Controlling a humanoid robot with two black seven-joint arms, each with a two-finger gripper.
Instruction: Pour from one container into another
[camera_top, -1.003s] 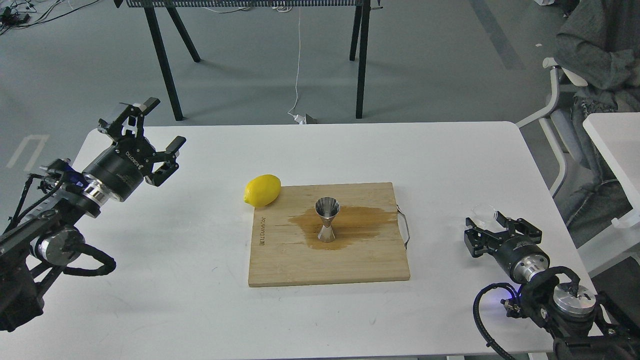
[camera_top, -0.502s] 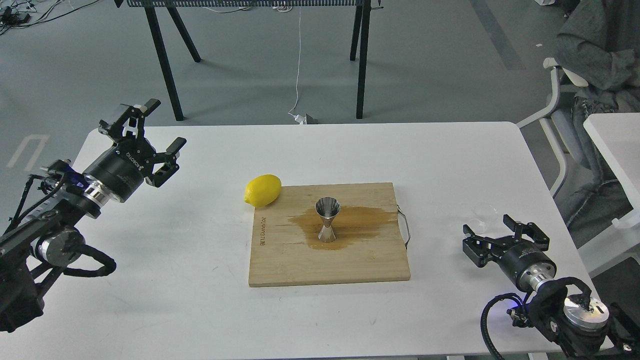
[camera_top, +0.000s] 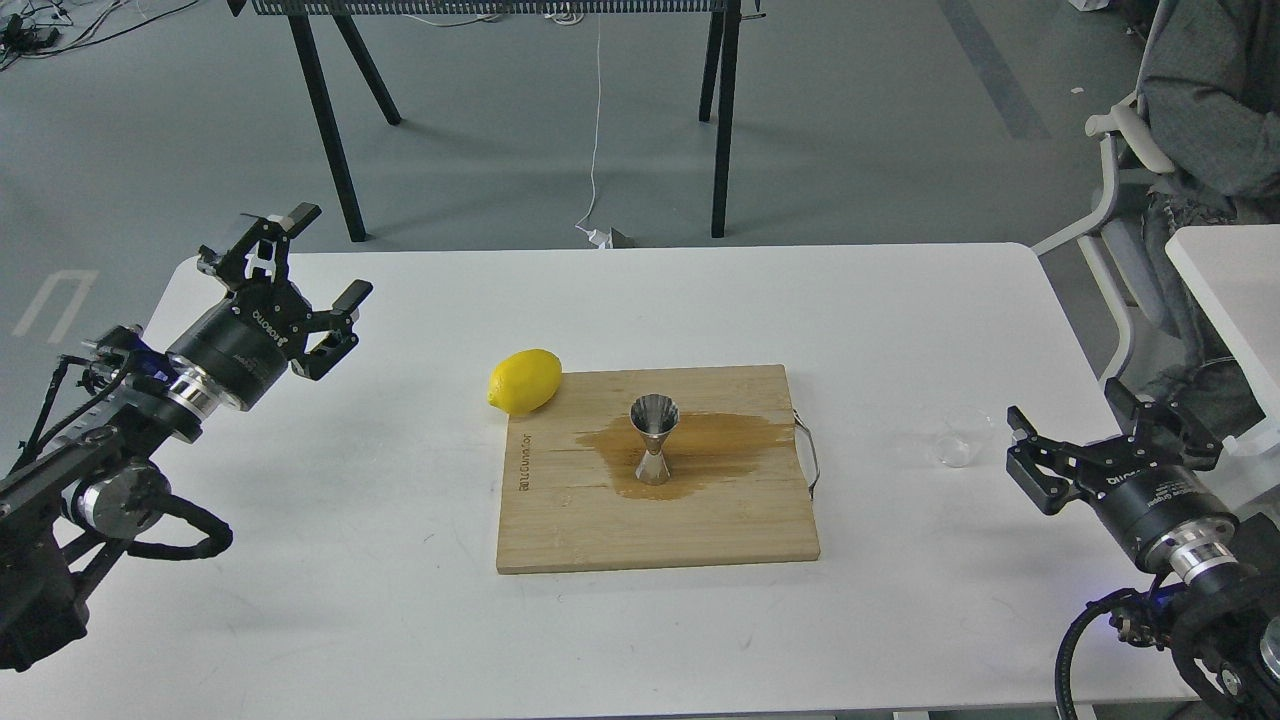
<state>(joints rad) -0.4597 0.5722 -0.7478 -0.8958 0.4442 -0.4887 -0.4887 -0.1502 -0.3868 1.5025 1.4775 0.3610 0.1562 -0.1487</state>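
Clear cup (camera_top: 957, 446) stands upright on the white table (camera_top: 400, 520), to the right of the wooden cutting board (camera_top: 657, 530) and well apart from it, with nothing touching it. It looks empty, though its glassy wall is faint against the white top and hard to read. Right gripper (camera_top: 1110, 440) is raised well above the table, to the right of the cup, fingers spread wide and holding nothing. Left gripper (camera_top: 310, 275) hovers over the far left of the table, also spread and empty.

Steel jigger (camera_top: 654, 440) stands upright near the middle of the board, inside a brown wet patch (camera_top: 690, 450) that spreads across the wood. A lemon (camera_top: 525, 381) lies at the board's far left corner.

The cup is probably thin plastic – very light, a little springy and smooth, so it would likely skid or tip at a nudge and could buckle under a hard squeeze. The safest hold seems to be across its side wall at about mid-height, one finger on each side, with gentle pressure. The jigger appears stiff and heavier, but its narrow waist and small foot, standing on a wet and likely slick board, suggest it could topple easily – its waist is the natural place to grip
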